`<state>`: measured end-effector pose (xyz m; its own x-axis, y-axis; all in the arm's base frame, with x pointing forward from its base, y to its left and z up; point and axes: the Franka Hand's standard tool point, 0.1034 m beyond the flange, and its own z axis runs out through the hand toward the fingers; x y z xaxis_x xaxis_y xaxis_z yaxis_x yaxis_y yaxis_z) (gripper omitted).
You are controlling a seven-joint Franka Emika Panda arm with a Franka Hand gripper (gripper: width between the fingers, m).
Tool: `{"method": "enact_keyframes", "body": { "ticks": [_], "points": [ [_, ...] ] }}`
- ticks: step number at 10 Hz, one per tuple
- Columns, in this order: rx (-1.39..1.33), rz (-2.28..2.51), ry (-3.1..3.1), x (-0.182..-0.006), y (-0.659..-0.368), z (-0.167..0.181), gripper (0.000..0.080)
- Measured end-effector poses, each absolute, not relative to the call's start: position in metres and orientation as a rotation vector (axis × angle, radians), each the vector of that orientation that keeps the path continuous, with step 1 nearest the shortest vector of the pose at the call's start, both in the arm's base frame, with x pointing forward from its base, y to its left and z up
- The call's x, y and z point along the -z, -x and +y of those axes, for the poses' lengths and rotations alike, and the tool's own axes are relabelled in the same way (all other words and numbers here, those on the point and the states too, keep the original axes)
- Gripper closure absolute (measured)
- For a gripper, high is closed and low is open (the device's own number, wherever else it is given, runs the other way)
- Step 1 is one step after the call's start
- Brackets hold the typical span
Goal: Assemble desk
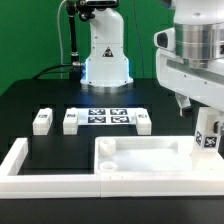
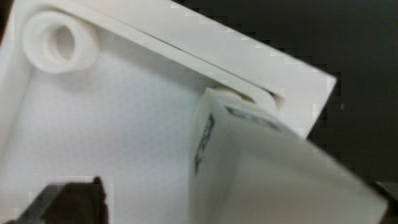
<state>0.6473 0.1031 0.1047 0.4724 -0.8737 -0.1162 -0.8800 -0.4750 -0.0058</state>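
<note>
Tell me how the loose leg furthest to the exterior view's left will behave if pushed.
The leg looks like a squat, solid plastic block, so it should stay stiff and probably slide rather than roll. It sits low on the black table, so tipping seems unlikely. Being small, it is likely light and may twist under an off-centre nudge.

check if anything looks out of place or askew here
Nothing looks damaged or spilled. One short white block leg stands apart from the three other legs, at the exterior view's right end of the white plastic tray-like desk top, beneath the gripper.
</note>
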Motion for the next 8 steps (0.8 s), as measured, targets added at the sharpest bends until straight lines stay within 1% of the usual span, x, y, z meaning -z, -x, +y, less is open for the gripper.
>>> {"method": "enact_keyframes", "body": {
  "ticks": [2, 4, 6, 8],
  "points": [
    [-0.143, 1.438, 2.711, -0.1046, -0.6477, 0.1005, 0.0152],
    [-0.132, 1.179, 2.826, -0.1046, -0.6477, 0.1004, 0.0150],
    [-0.066, 0.571, 3.010, -0.1051, -0.6499, 0.1063, 0.0150],
    [-0.030, 0.248, 3.048, -0.1046, -0.6503, 0.1054, 0.0150]
  ]
}}
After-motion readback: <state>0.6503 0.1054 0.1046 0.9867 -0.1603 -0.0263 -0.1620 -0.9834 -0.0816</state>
